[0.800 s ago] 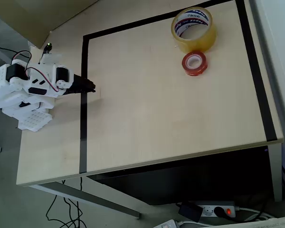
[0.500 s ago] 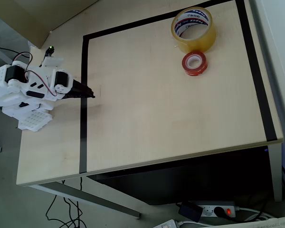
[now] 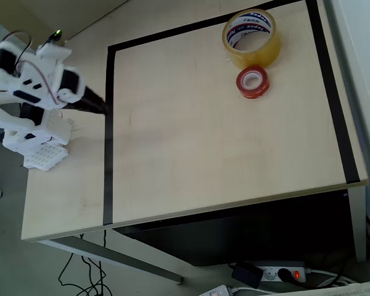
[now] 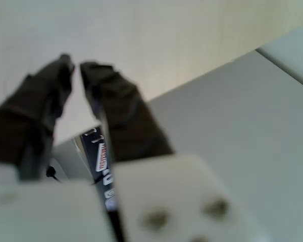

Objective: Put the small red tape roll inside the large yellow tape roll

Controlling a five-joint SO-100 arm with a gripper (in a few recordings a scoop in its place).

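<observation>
- Overhead view: the gripper (image 3: 97, 103) hung at the table's (image 3: 191, 154) left edge, over the black border stripe (image 3: 108, 123), well apart from both rolls. The small red tape roll (image 3: 252, 82) lay flat, touching the large yellow tape roll's (image 3: 251, 38) near side, hole up, so a lift-and-drop looked workable.
- Wrist view: blurred dark fingers (image 4: 118, 116) stood nearly closed, a slim gap at the tips, gripping nothing.

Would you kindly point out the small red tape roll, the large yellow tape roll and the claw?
Small glossy red tape roll (image 3: 252, 82), overhead view, on its rim.
Large translucent yellow tape roll (image 3: 253, 54), overhead view, on its outer wall.
Black claw (image 3: 100, 106), overhead view, at its tips.
</observation>
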